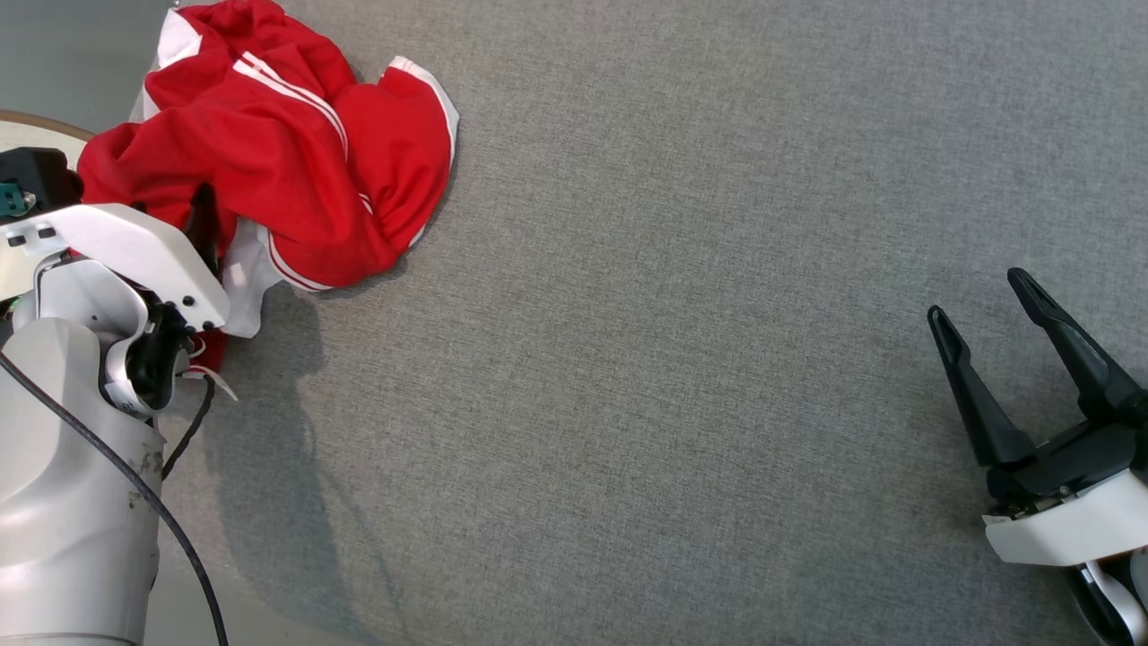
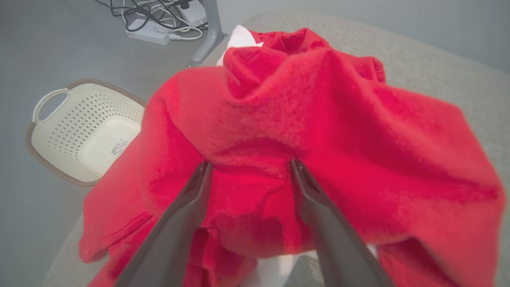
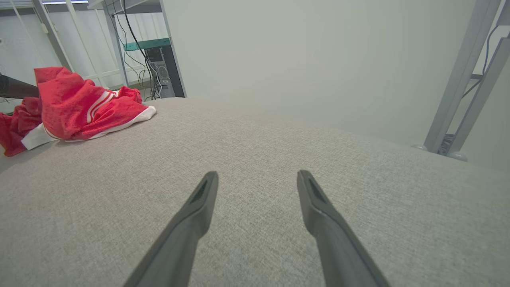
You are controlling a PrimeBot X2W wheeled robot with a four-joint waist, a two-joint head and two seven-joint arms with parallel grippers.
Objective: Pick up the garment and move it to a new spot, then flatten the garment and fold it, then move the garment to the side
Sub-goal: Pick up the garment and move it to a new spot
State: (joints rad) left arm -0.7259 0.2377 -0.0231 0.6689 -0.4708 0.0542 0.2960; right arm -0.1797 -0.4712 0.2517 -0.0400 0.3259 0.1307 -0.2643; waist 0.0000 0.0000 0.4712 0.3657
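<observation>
Garment [image 1: 296, 161] lying on desk's [image 1: 673, 359] far left corner, left tool [image 2: 249, 167] touching it; right tool [image 1: 978, 294] hanging well apart, near right; basket [image 2: 30, 139] sitting on floor [image 2: 40, 48] beside desk.

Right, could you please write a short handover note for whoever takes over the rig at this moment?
Left end effector: open, straddling a fold of the garment, not closed on it.
Right end effector: open, over bare grey surface.
The garment lies crumpled at the surface's far-left corner.
Done: nothing yet.
To do: grasp, move, flatten, fold, set aside.
</observation>
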